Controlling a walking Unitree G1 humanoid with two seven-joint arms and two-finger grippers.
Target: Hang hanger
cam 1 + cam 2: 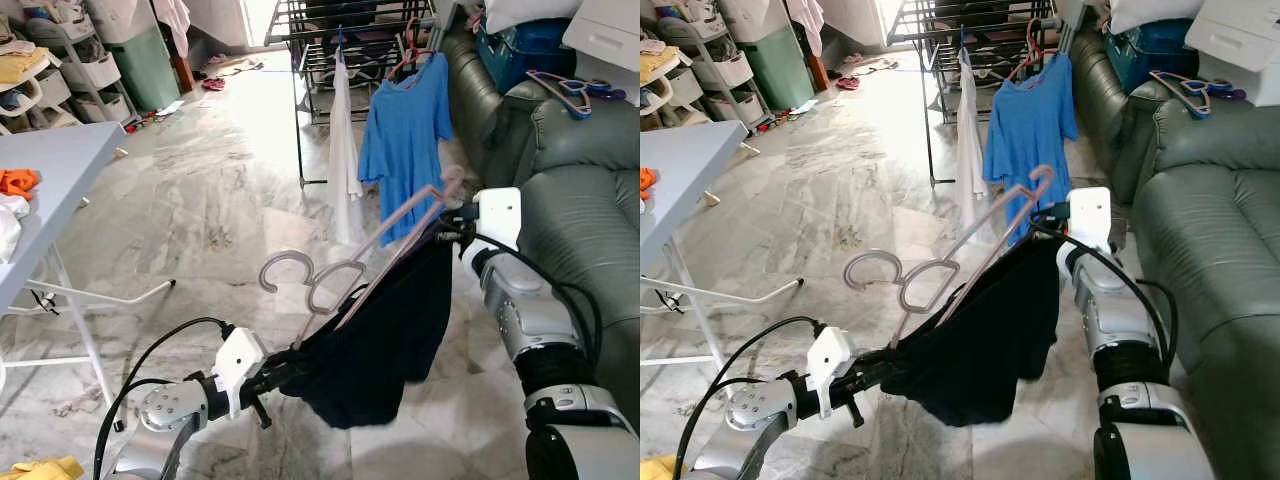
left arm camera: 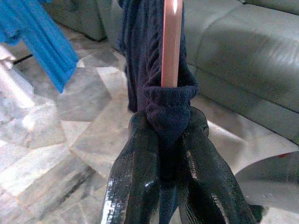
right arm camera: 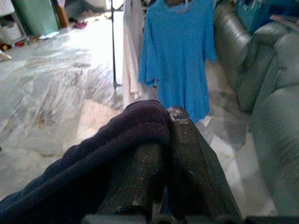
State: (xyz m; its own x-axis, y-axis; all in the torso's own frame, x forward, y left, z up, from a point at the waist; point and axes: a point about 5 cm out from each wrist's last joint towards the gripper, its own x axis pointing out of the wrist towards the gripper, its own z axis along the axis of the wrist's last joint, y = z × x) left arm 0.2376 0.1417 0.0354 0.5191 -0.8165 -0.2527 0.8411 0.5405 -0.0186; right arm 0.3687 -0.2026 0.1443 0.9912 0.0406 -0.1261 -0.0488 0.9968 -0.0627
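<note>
Both grippers — left gripper [image 2: 170,140], right gripper [image 3: 163,135] — are pinching the dark garment [image 1: 385,330] over the pink hanger [image 1: 350,265]; cloth risks sliding off, the rack [image 1: 345,30] being well away.

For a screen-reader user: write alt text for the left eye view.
Two robot grippers hold a dark navy garment on a pink hanger between them, the left gripper low, the right gripper higher, above a marble floor. Beyond hang a blue dress and a white garment on a drying rack; a grey sofa stands right.
</note>
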